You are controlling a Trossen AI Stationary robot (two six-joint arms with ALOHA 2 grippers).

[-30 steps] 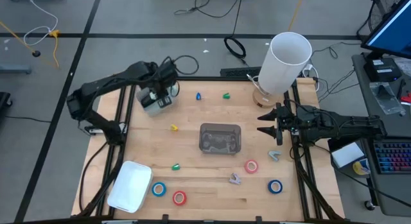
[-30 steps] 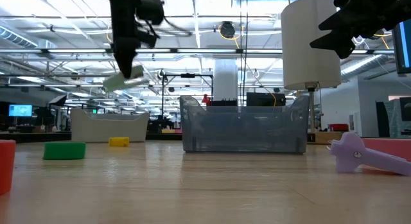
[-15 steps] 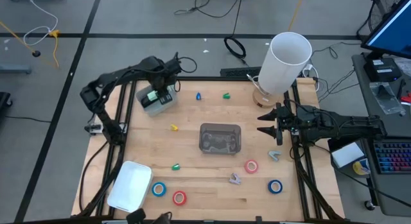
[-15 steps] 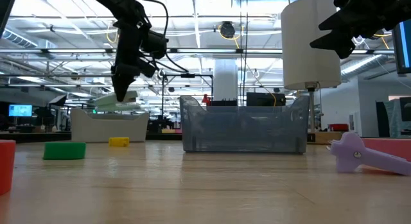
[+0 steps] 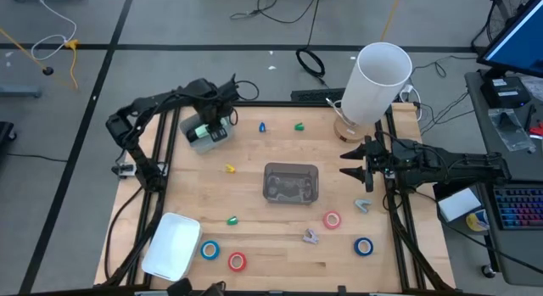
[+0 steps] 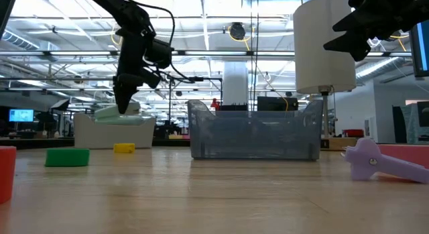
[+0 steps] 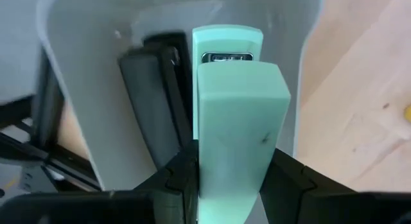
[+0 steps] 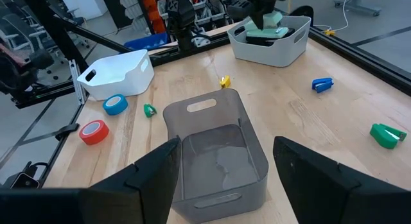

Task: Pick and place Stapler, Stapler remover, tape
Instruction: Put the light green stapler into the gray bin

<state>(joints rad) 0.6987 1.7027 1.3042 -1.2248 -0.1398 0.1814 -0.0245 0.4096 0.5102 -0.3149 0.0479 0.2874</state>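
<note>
While the near edge of the table [image 5: 280, 275] sits quiet, look at what waits there: a white tray [image 5: 172, 244] at near left, a blue tape roll [image 5: 209, 250] and a red tape roll [image 5: 237, 261] just beside it, both smooth little rings with pale cores. Over to the right, a pink roll [image 5: 332, 220], another blue roll [image 5: 364, 246], and a small lilac staple remover [image 5: 310, 237] to the left of them both, claw-shaped, plastic.

Mid-table now: a clear grey bin [image 5: 291, 182], glossy walls, slot handles, nothing visible inside. To its right hangs the right gripper [image 5: 357, 163], fingers spread wide, holding nothing, simply waiting.

And the action is far left! The left gripper [image 5: 206, 126] is clamped on the mint-green stapler [image 7: 234, 102], a blocky matte oblong, held low over the white bin [image 5: 204, 133], where a dark item [image 7: 157, 115] already lies. In the low view the stapler looks right at the rim.

To finish this well, I'd say lower until the stapler rests flat beside that dark piece, clear of the bin wall, then open gently and lift straight up so nothing drags.
</note>
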